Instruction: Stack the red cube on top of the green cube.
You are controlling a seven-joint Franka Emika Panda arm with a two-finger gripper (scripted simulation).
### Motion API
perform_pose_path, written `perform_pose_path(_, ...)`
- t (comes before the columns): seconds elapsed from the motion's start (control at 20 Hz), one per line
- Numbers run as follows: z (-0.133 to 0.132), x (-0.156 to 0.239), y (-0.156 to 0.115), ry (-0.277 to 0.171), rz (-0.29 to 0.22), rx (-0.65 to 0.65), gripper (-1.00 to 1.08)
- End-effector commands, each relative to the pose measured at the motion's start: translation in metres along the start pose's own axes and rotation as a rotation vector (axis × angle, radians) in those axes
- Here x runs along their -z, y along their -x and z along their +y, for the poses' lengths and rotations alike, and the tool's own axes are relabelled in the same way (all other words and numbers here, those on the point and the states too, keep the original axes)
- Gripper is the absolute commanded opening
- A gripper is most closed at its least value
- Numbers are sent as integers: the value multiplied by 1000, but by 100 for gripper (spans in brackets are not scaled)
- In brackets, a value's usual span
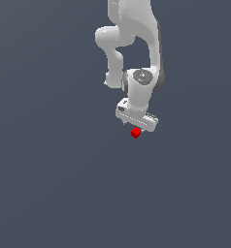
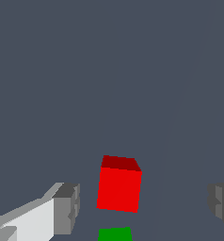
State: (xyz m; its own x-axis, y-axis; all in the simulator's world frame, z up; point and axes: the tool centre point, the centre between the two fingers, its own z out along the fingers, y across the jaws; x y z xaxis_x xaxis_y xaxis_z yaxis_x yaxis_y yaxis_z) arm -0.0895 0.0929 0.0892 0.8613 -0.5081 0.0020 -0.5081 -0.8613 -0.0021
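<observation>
The red cube (image 1: pixel 135 132) lies on the grey floor just under the white gripper (image 1: pixel 136 127) in the exterior view. In the wrist view the red cube (image 2: pixel 118 186) sits between the two fingers, nearer one grey fingertip (image 2: pixel 67 207), and touches neither. The gripper (image 2: pixel 144 204) is open wide and holds nothing. The green cube (image 2: pixel 115 234) shows only as a strip at the edge of the wrist view, close to the red cube with a small gap between them. It is hidden in the exterior view.
A plain dark grey floor (image 1: pixel 49 184) lies all around. The white arm (image 1: pixel 137 43) rises from the gripper toward the top of the exterior view. No other objects show.
</observation>
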Motion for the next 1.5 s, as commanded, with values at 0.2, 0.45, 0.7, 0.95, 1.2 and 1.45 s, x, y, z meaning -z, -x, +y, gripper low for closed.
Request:
perform_pose_path(0.2,-8,-13,15,2,-1,-78,100)
perform_pose_path(0.45,-12,-18,20,2,-1,-106,100)
perform_pose_path(0.7,-13,-19,21,2,-2,-111,100)
perform_pose_path(0.95,-13,-22,21,2,-2,-110,100)
perform_pose_path(1.2,-12,-38,21,2,-2,-110,100)
perform_pose_path(1.45,-12,-60,22,2,-2,-110,100)
